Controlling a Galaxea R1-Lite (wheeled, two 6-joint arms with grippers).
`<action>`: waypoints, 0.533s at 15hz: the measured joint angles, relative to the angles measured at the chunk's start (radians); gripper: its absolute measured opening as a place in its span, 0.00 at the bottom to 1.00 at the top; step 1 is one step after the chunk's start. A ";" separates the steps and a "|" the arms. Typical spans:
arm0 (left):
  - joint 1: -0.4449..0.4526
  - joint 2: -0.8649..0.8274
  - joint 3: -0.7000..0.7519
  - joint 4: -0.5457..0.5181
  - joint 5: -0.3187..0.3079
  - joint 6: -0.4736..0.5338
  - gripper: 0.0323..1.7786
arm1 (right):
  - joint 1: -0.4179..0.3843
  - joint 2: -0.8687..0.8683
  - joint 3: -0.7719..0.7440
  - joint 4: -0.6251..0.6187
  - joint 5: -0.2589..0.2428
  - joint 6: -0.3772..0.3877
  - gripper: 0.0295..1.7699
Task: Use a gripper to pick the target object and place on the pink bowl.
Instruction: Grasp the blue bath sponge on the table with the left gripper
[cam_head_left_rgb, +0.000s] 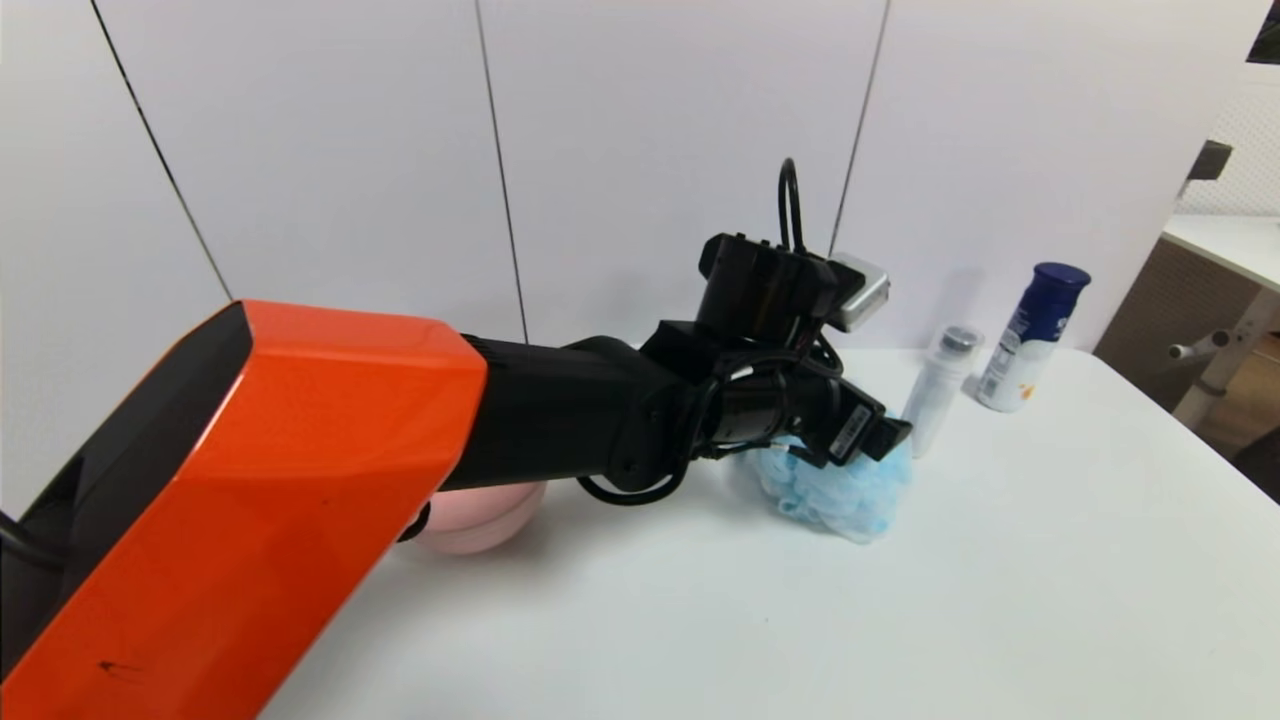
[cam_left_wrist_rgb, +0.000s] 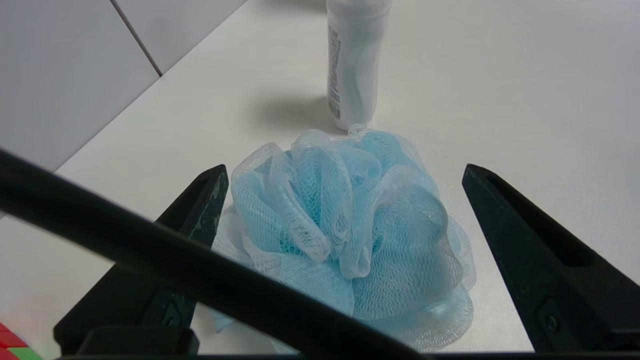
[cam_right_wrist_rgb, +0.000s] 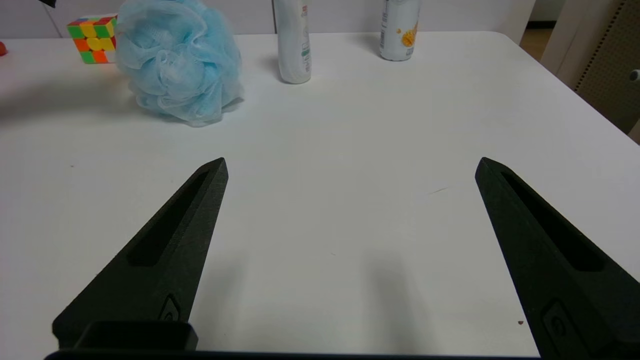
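The target object, a fluffy light-blue mesh pouf (cam_head_left_rgb: 845, 495) (cam_left_wrist_rgb: 350, 235) (cam_right_wrist_rgb: 177, 60), sits on the white table. My left gripper (cam_left_wrist_rgb: 344, 169) hangs over it, open, with a black finger on either side of it. Neither finger (cam_left_wrist_rgb: 210, 200) touches the mesh yet. In the head view the left wrist (cam_head_left_rgb: 790, 400) covers the pouf's top and the fingers. The pink bowl (cam_head_left_rgb: 480, 520) shows partly under the orange arm, to the pouf's left. My right gripper (cam_right_wrist_rgb: 351, 160) is open over bare table, well short of the pouf.
A white bottle (cam_head_left_rgb: 940, 395) (cam_left_wrist_rgb: 355, 60) stands just behind the pouf, and a blue-capped can (cam_head_left_rgb: 1030, 335) (cam_right_wrist_rgb: 400, 30) stands farther right. A multicoloured puzzle cube (cam_right_wrist_rgb: 92, 40) sits beside the pouf. The wall runs close behind. The table's right edge (cam_head_left_rgb: 1180, 430) falls away.
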 joint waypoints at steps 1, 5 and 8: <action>-0.001 0.012 -0.008 0.002 -0.001 -0.001 0.95 | 0.000 0.000 0.000 0.000 0.000 0.000 0.97; -0.002 0.057 -0.014 0.000 -0.001 -0.011 0.95 | 0.000 0.000 0.000 0.000 0.000 0.000 0.97; -0.005 0.095 -0.015 -0.004 0.000 -0.032 0.95 | 0.000 0.000 0.000 0.000 0.000 0.000 0.97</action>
